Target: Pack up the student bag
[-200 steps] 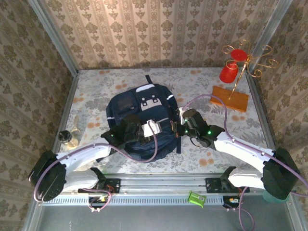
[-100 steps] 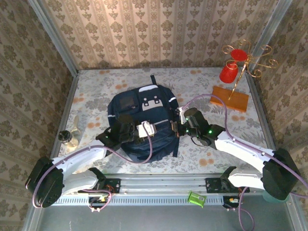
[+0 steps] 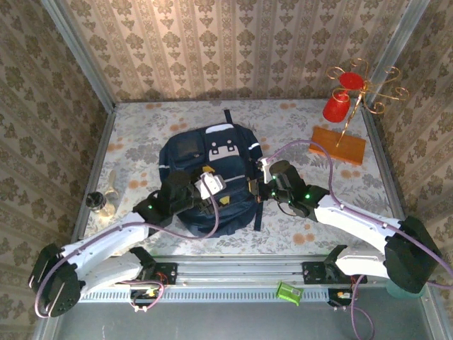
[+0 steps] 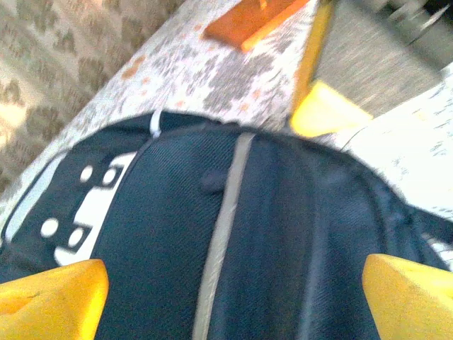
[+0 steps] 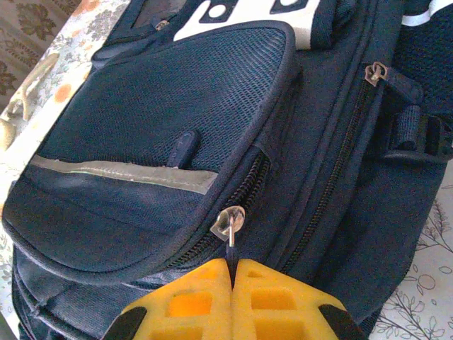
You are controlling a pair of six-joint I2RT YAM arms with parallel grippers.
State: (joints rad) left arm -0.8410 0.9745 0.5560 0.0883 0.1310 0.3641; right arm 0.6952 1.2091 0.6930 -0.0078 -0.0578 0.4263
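Centrally on the bench (image 3: 141, 134), the student bag (image 3: 212, 177) lies flat. Right fingers (image 5: 276, 304), at its 3 o'clock edge, pinch the zipper pull (image 5: 228, 221); left fingers (image 4: 49, 297) stand wide above it. Risk: unbraced fabric may drag, jamming the zipper.

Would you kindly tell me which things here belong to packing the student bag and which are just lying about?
Job in hand:
student bag; its zipper pull, pinched by the right gripper; left gripper, open above it.

Lying about:
gold wire stand with red cup, on orange board; small clear item, far left.
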